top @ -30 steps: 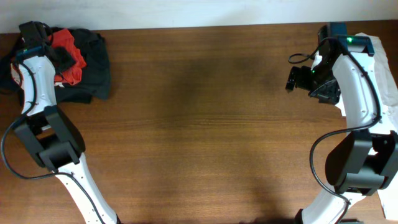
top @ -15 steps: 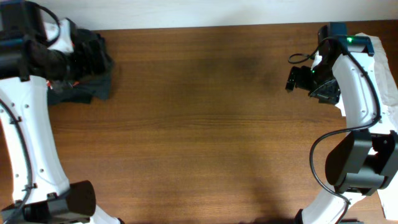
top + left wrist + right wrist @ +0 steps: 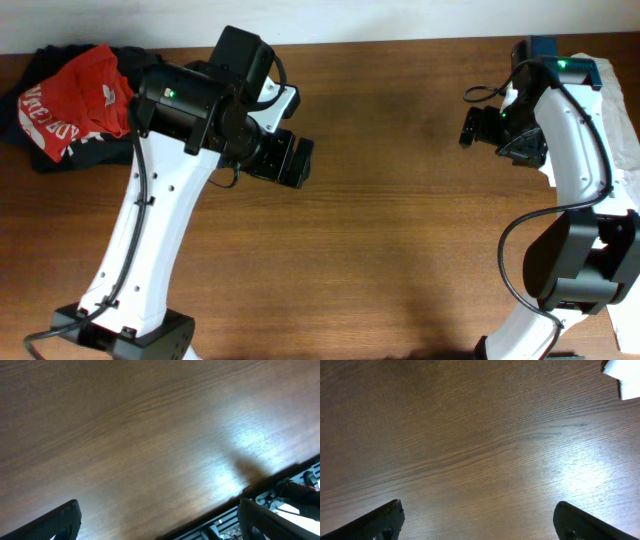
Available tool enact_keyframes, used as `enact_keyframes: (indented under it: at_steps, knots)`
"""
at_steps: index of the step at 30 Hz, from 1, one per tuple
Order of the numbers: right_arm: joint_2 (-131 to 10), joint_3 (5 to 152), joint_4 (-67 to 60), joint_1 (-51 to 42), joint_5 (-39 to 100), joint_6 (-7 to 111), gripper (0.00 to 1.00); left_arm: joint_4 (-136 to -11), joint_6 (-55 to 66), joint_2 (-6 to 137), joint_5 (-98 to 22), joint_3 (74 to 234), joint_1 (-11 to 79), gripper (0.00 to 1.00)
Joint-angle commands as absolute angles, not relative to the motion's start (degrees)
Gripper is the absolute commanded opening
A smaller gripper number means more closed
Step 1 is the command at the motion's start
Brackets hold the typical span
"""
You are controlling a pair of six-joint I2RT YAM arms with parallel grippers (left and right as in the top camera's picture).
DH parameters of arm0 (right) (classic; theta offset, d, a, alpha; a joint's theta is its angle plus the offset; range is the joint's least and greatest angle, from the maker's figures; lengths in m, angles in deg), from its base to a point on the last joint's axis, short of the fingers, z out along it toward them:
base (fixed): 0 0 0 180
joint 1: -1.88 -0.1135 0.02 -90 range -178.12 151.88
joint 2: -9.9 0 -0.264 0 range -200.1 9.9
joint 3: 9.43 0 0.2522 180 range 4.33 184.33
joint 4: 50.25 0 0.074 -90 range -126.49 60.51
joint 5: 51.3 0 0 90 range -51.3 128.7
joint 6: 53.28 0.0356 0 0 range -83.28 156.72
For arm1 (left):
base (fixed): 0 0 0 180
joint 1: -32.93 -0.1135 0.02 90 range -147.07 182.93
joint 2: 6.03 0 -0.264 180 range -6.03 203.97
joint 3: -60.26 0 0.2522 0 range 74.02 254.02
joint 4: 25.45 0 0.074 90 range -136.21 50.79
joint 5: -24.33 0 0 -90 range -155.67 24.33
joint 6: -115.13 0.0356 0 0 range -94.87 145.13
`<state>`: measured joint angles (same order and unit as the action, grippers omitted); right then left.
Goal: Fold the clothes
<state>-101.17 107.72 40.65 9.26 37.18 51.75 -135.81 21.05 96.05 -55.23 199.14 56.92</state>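
A heap of clothes lies at the table's far left corner: a red shirt [image 3: 82,88] on top of dark garments [image 3: 60,150]. My left gripper [image 3: 285,160] is open and empty over bare wood, well right of the heap. In the left wrist view its fingertips [image 3: 65,519] stand wide apart over the table and its front edge. My right gripper [image 3: 478,125] is open and empty near the far right; its wrist view shows only wood between the spread fingertips [image 3: 387,517].
White cloth or paper [image 3: 625,110] lies at the table's right edge, behind the right arm; a corner of it shows in the right wrist view [image 3: 625,377]. The table's front edge [image 3: 235,505] and equipment below it show in the left wrist view.
My left arm has swung from the clothes heap at the far left to the table's middle left, leaving the red shirt uncovered on the heap. The right arm has not moved.
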Motion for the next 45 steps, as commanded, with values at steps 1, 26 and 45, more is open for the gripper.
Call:
enact_keyframes:
  at_steps: [1, 26, 45]
  knots:
    - [-100.3, 108.5, 40.7, 9.4, 37.3, 52.2, 0.99, -135.9, 21.6, 94.8, -56.1, 198.9, 56.9, 0.99]
    - [-100.3, 108.5, 40.7, 9.4, 37.3, 52.2, 0.99, -62.3, 35.1, 29.6, -55.4, 111.6, 40.9, 0.99]
    - [-100.3, 108.5, 40.7, 9.4, 37.3, 52.2, 0.99, -43.5, 35.1, -5.8, -61.0, 74.5, 33.0, 0.99]
